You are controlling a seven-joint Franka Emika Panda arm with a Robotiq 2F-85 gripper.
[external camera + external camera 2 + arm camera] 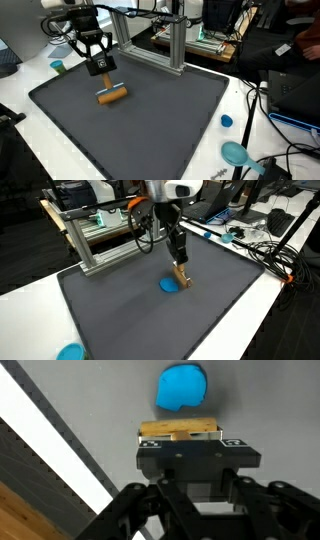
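Note:
My gripper is shut on the handle of a small wooden roller, which lies crosswise beyond the fingertips. In both exterior views the gripper points down over the dark grey mat, with the roller at its tip, low over the mat. Just beyond the roller, a small bright blue lump rests on the mat. The roller does not touch the mat.
An aluminium frame stands along the mat's back edge. On the white table around the mat are a small teal cup, a blue cap and a teal scoop. Cables trail beside the mat.

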